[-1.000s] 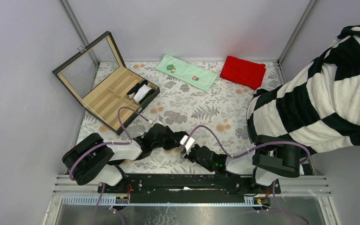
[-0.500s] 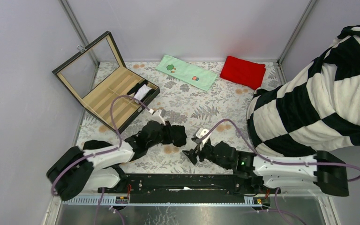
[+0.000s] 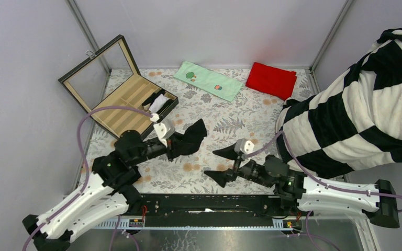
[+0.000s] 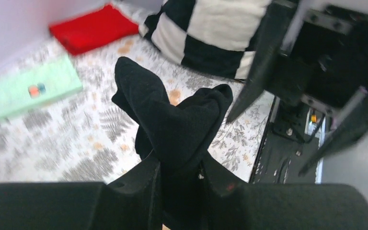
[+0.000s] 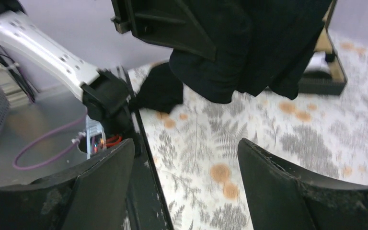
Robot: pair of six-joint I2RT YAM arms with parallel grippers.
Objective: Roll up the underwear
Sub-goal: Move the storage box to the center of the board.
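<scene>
Box [image 3: 116, 107]: open with its lid raised, beyond the left pincer and off to its left. A black-and-white roll [image 3: 157, 103] lies in a compartment at the end nearest that pincer.
Left pincer [image 3: 182, 142]: pinching the underwear, one finger [image 4: 146, 184] pressing on each side of the cloth.
Underwear [image 3: 193, 135]: a black bunch in the left pincer's grip, sticking out past its fingertips. In the right wrist view it hangs clear of the floral tablecloth [image 3: 225, 125].
Green towel [image 3: 208, 81]: flat on the tablecloth, well beyond the left pincer and slightly to its right.
Right pincer [image 3: 212, 163]: spread wide with nothing between its fingers. Its tips point left toward the underwear, near it but apart.
Red cloth [image 3: 271, 80]: folded, well beyond the right pincer and to its right.
Striped blanket [image 3: 356, 115]: black and white, heaped to the right of the right pincer.
</scene>
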